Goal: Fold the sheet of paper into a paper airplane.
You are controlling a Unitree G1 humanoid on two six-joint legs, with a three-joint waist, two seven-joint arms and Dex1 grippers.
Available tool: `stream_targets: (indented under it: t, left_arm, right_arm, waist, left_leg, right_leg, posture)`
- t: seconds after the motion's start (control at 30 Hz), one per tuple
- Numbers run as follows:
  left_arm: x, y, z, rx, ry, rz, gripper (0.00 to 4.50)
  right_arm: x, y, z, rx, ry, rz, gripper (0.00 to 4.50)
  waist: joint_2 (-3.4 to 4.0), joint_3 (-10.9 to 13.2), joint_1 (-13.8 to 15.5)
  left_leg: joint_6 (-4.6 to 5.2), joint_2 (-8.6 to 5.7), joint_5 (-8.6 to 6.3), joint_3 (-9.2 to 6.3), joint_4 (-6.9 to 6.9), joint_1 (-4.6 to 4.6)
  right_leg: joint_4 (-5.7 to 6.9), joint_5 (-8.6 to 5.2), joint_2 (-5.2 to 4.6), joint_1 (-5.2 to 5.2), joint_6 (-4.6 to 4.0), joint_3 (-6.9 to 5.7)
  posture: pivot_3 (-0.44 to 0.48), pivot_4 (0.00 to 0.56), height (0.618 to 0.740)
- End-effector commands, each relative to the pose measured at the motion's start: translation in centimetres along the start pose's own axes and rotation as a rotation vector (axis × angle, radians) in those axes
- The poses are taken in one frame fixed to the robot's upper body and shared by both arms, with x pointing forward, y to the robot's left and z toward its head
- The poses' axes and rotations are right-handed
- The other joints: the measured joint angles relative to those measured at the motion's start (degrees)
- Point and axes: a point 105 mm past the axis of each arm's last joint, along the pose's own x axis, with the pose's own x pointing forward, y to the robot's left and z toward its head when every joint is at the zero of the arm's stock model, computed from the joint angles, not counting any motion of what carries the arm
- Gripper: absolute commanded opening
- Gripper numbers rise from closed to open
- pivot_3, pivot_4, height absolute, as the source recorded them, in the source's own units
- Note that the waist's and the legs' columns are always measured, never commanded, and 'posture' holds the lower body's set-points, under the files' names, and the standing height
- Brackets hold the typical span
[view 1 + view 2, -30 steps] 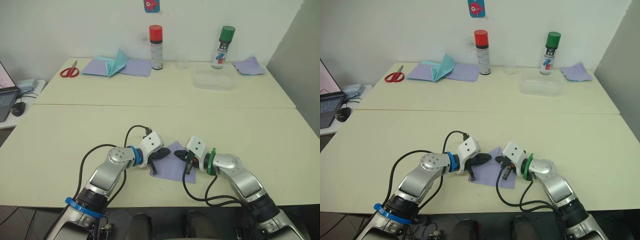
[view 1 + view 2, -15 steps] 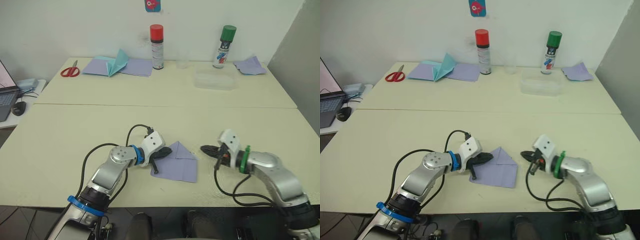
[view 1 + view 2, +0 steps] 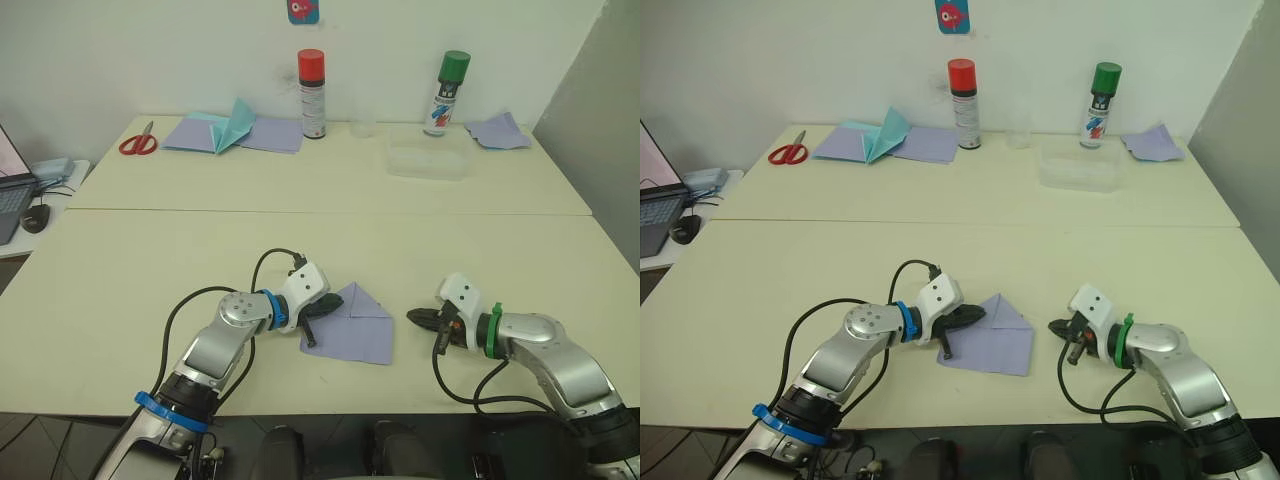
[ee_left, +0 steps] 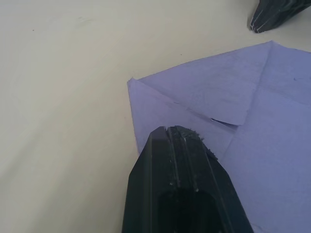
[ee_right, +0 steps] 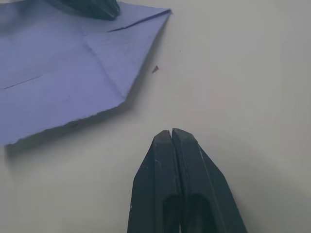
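On the sheet's left edge: the left tool (image 3: 322, 306) is pressed, fingers closed, nothing gripped.
Sheet of paper (image 3: 358, 324): laid flat on the bench (image 3: 120, 270), top corners folded to a point facing away.
Right of the sheet: the right tool (image 3: 420, 320) is held clear, closed, empty.
Nearer arm: left.

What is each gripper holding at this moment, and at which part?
Nothing is gripped. The left gripper is shut, its tip over the sheet of paper near a folded corner. The right gripper is shut on nothing, over the table, apart from the sheet.
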Motion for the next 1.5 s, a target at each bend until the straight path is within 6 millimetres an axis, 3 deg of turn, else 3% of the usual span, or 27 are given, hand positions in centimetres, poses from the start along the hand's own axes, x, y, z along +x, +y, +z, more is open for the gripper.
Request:
stream_targets:
  t: [0.03, 0.33, 0.7, 1.5]
  left_arm:
    - [0.3, -1.0, -2.6, -0.058, 0.1, -0.035, 0.02]
    - [-0.7, -0.6, -3.3, -0.092, 0.148, -0.031, 0.02]
    - [-0.7, -0.5, -3.5, -0.116, 0.155, -0.015, 0.02]
    - [-1.2, -0.6, -4.0, -0.122, 0.174, -0.018, 0.02]
  right_arm:
    - [1.0, 1.2, 0.1, -0.004, 0.005, 0.071, 0.0]
    - [2.4, 1.9, 2.5, 0.099, -0.104, 0.114, 0.0]
    - [3.7, 2.2, 6.3, 0.107, -0.243, 0.122, 0.0]
    - [7.1, 3.5, 7.1, 0.099, -0.261, 0.143, 0.0]
  waist:
    - [0.0, 0.0, 0.0]
    - [-0.01, 0.0, -0.1]
    - [0.01, 0.0, -0.2]
    - [0.02, 0.0, -0.2]
  left_leg:
    - [0.0, 0.0, 0.0, 0.0, 0.0, 0.0]
    - [0.0, 0.02, 0.0, -0.01, -0.03, 0.0]
    - [0.0, 0.04, 0.0, -0.01, -0.12, 0.0]
    - [0.0, 0.06, 0.0, 0.01, -0.15, -0.01]
  right_leg:
    - [0.0, 0.0, 0.0, 0.0, 0.0, -0.01]
    - [0.01, 0.03, 0.1, -0.01, 0.06, -0.01]
    - [0.03, 0.08, 0.14, -0.04, 0.14, -0.01]
    - [0.05, 0.05, 0.14, -0.04, 0.09, -0.01]
  posture:
    - [0.0, 0.15, 0.74]
    - [0.0, 0.15, 0.74]
    - [0.0, 0.15, 0.74]
    - [0.0, 0.15, 0.74]
